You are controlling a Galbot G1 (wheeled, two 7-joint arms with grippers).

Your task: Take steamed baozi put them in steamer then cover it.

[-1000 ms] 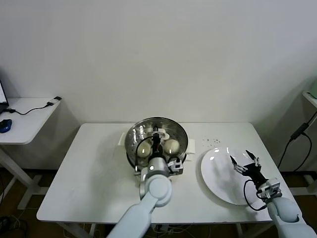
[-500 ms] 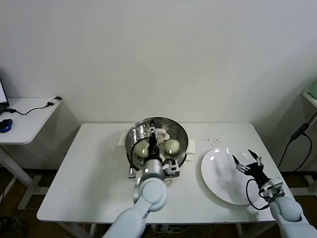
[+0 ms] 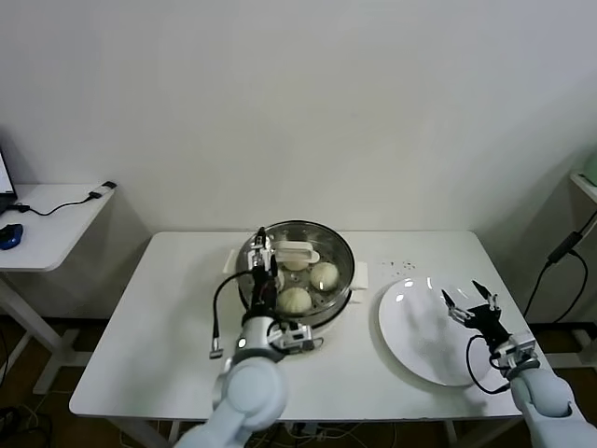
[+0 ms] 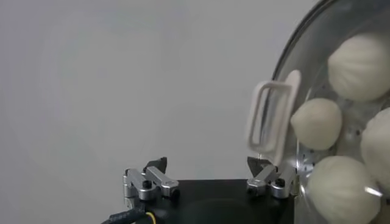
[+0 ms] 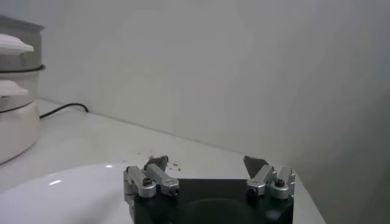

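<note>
The steamer [image 3: 338, 250] stands at the middle back of the table, with the clear glass cover [image 3: 317, 245] lying on it. Its cream handle [image 3: 295, 250] sits on top. Through the glass I see several cream baozi [image 3: 324, 273] inside; the left wrist view shows them too [image 4: 317, 123], beside the handle [image 4: 271, 115]. My left gripper [image 3: 262, 250] hovers over the steamer's left rim, open and empty [image 4: 207, 162], just clear of the handle. My right gripper [image 3: 469, 301] hangs open and empty [image 5: 206, 161] over the white plate [image 3: 415, 336].
The white plate [image 5: 73, 195] lies empty at the table's right. Dark crumbs [image 3: 401, 264] dot the table behind it. The steamer's cream base [image 5: 12, 131] shows off to the side in the right wrist view. A side table [image 3: 47, 219] stands far left.
My left gripper opened, let go of the cover's handle and drew back to the left. The cover stays on the steamer. The right gripper drifted slightly right.
</note>
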